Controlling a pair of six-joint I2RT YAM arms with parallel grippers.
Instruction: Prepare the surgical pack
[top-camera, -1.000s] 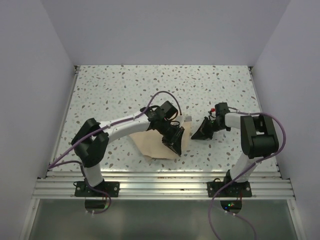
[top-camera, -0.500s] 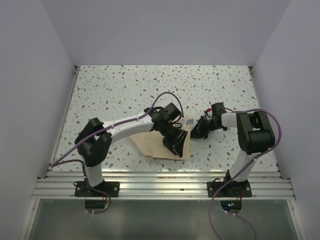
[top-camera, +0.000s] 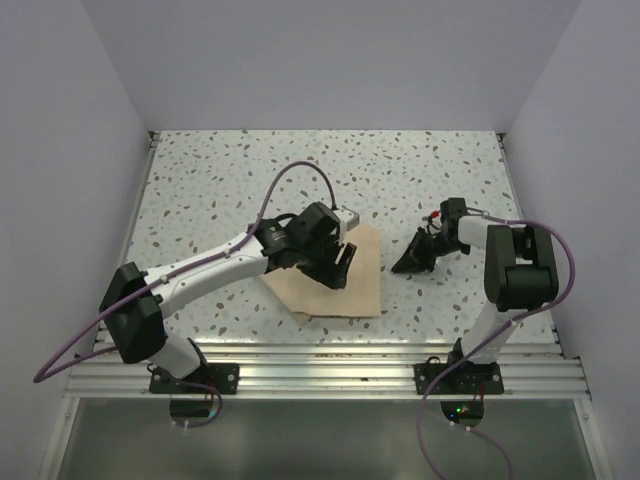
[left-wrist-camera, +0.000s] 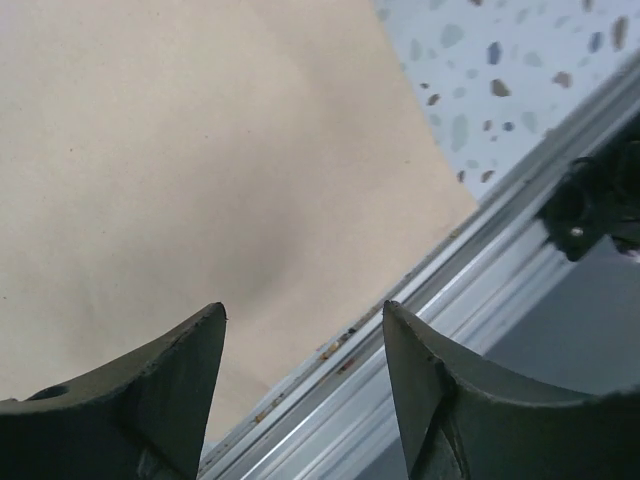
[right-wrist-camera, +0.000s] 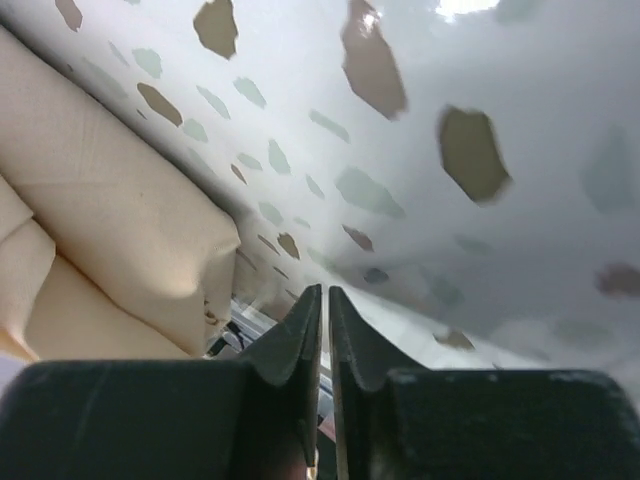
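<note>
The surgical pack (top-camera: 362, 292) lies as a folded tan cloth bundle on the speckled table, near the front edge. No tray or instruments show. My left gripper (top-camera: 337, 266) hovers over the bundle's middle, open, nothing between its fingers; in the left wrist view the tan cloth (left-wrist-camera: 200, 150) fills the space under the left gripper (left-wrist-camera: 305, 330). My right gripper (top-camera: 400, 268) rests low on the table just right of the bundle, apart from it. In the right wrist view the right gripper (right-wrist-camera: 325, 298) shows only a thin slit between its jaws and holds nothing, with the pack's folded edge (right-wrist-camera: 110, 210) to its left.
An aluminium rail (top-camera: 320, 362) runs along the table's near edge, close to the pack's front side; it also shows in the left wrist view as the rail (left-wrist-camera: 420, 330). White walls close in the table (top-camera: 250, 180) on three sides.
My left gripper has opened, let go of the cloth and drawn back left over the bundle as the arm swung left. The right gripper moved slightly right, away from the pack's edge.
</note>
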